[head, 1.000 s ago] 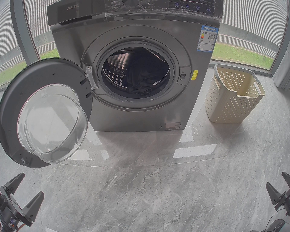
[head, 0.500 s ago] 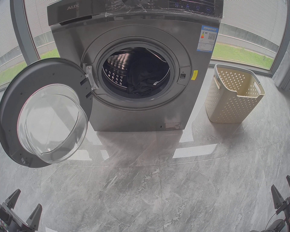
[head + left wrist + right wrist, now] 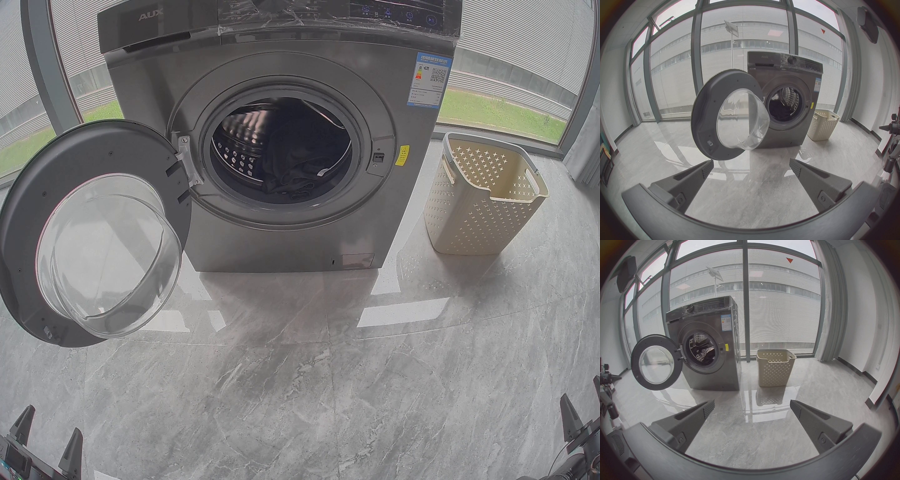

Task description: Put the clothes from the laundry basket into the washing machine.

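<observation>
Left gripper [image 3: 750, 162] is spread wide and empty, right gripper [image 3: 751, 402] just the same, both low over the floor [image 3: 312, 387] and well back from the washing machine [image 3: 281, 244]. Dark clothes [image 3: 300, 156] are heaped inside the drum, the door [image 3: 109, 256] hangs fully open on the left, and the laundry basket [image 3: 475, 219] stands upright beside the machine on its right. As far as its inside shows, it looks empty. So this reads as the wrap-up, the loading looking all but done. To finish well: look into the basket's bottom for a last piece, check that no cloth trails over the drum's lip, and keep both arms clear of that open door
</observation>
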Robot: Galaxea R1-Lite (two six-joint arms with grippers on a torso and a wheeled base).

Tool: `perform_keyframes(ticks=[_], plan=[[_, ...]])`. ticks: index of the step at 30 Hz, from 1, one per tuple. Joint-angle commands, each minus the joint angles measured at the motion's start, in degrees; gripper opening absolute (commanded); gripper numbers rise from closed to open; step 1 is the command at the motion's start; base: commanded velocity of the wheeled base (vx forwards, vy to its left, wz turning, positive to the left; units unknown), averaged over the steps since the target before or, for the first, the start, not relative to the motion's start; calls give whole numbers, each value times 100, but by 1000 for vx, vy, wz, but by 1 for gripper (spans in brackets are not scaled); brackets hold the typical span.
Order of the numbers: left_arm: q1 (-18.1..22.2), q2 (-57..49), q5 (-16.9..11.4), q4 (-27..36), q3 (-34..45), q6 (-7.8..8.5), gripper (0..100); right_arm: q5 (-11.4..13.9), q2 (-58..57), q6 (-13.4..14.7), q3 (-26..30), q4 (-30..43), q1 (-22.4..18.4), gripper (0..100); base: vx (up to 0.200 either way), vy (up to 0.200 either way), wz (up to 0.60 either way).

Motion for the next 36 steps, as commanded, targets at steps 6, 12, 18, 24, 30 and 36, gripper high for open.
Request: perform_keyframes(ticks=[6,12,18,24,30,36], plan=[[55,-188,-31,-143,92,55,100,-516,-487,-156,92,36,-832,100,0,167,0],[55,-188,-40,-143,92,37,100,636,-558,-279,101,54,-673,100,0,200,0],[46,-188,-13,-152,92,-15,100,882,-558,-68,92,423,-673,100,0,200,0],[46,-188,-13,-152,92,-33,100,1066,-558,-200,101,370,-665,100,0,200,0],[46,-188,-22,-152,92,-33,100,1075,-566,-209,101,370,-665,100,0,200,0],[46,-188,-31,-152,84,-68,100,1075,-566,-191,101,370,-665,100,0,133,0]])
